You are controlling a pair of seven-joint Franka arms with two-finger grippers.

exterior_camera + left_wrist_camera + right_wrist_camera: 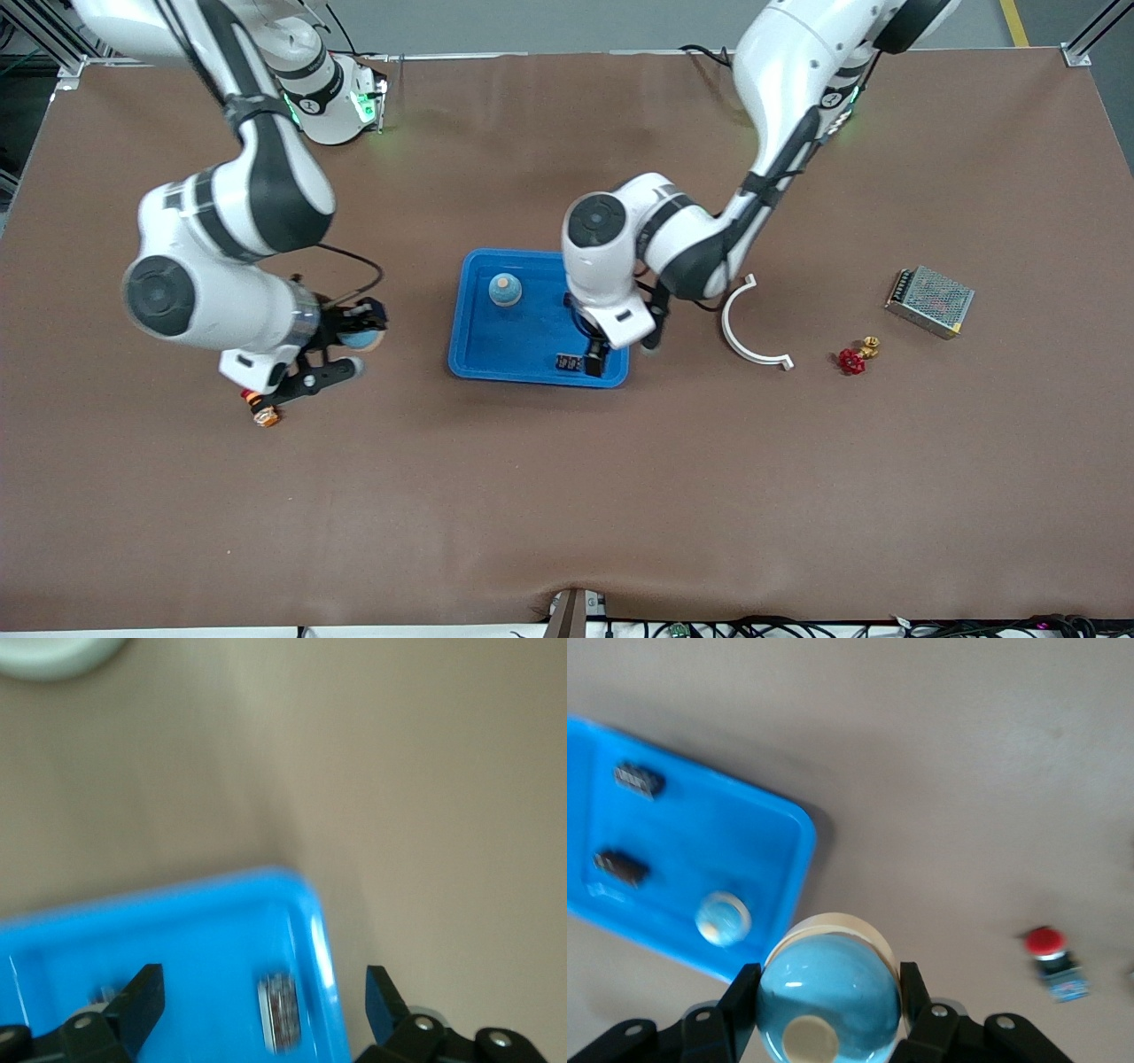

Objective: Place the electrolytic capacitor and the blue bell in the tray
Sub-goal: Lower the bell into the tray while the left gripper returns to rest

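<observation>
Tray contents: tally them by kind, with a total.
Small blue dome-shaped bell: 1
Small black electronic components: 2
Total in the shallow bright blue plastic tray: 3

The shallow bright blue rectangular plastic tray, with rounded corners and a raised rim, lies flat near the middle of the brown counter. Inside it, toward the robots' bases, a small blue dome-shaped bell with a tan knob sits upright. Near the tray's rim nearest the front camera lies a small dark rectangular electronic component. My right claw grips a second blue dome bell with a cream rim above the counter, off the tray toward the right arm's end.
</observation>
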